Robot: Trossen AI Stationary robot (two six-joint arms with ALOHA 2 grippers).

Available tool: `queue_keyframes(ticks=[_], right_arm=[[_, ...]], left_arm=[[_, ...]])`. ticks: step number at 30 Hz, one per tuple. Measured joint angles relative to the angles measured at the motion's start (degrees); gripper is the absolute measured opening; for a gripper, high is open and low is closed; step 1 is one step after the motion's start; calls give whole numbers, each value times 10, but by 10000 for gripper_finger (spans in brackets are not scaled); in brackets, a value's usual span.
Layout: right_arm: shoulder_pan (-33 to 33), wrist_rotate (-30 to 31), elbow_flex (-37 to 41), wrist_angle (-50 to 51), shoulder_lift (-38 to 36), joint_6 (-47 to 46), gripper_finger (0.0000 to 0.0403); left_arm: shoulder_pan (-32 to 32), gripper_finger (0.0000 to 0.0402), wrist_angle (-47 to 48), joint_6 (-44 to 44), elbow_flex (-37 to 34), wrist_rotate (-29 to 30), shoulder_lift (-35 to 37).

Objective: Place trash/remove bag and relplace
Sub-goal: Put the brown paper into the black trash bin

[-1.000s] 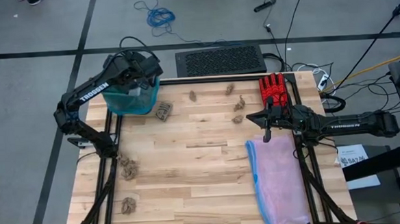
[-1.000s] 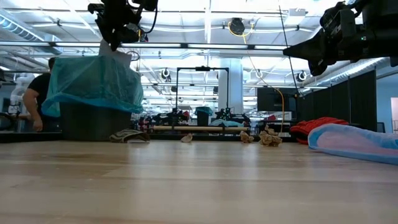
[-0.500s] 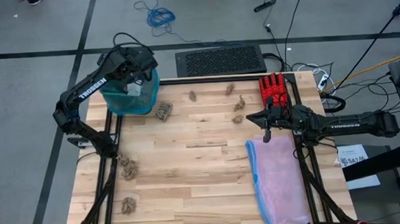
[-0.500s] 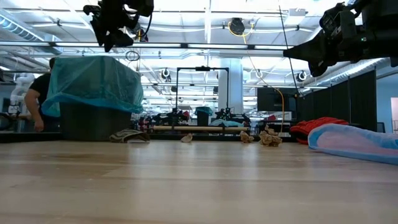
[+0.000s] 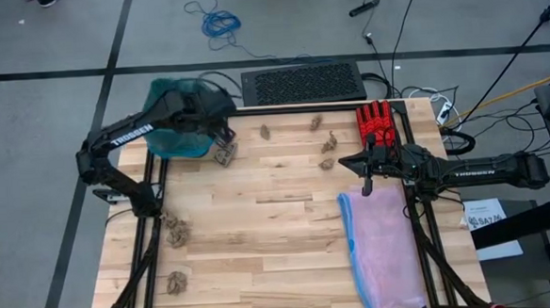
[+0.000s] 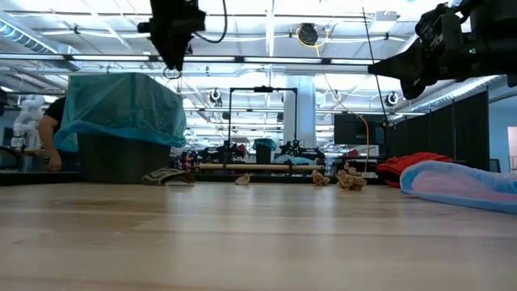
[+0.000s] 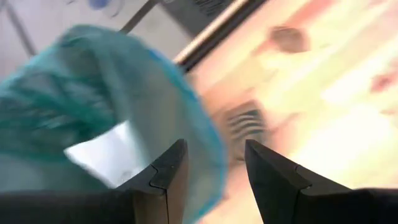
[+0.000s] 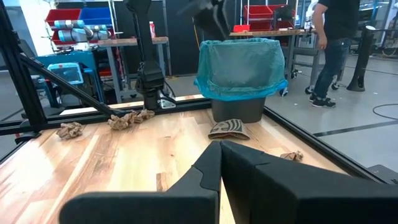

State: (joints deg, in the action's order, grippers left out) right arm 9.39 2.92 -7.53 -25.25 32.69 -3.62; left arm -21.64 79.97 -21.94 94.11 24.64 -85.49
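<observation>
Thin translucent teal-green plastic bag (image 5: 176,131) seen upper left, draped over dark bin, mouth upward. Left gripper (image 5: 222,135) held beside it, fingers parted, empty. Right gripper (image 5: 368,176) closed, empty, centre-right.

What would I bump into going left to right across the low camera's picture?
The bag over the dark bin → flat striped paper wad → small brown wad → bigger brown wad → red glove → pink bag.
</observation>
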Motion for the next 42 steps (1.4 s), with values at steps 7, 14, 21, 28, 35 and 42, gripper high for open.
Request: queue_keyframes(ticks=[7,14,21,28,35,42], right_arm=[[0,0,0,-1,0,-1,0],[0,0,0,1,0,-2,0],[0,0,0,2,0,-2,0],[0,0,0,2,0,-2,0],[0,0,0,3,0,-2,0],[0,0,0,3,0,-2,0]], left_arm=[[91,154,-3,-48,-35,-3,-67],[136,154,-48,-92,-105,85,-201],[131,154,-48,-136,-110,134,-325],[103,154,-48,-133,-110,154,-387],[68,154,-65,-84,-108,153,-402],[50,147,-77,-36,-107,149,-402]])
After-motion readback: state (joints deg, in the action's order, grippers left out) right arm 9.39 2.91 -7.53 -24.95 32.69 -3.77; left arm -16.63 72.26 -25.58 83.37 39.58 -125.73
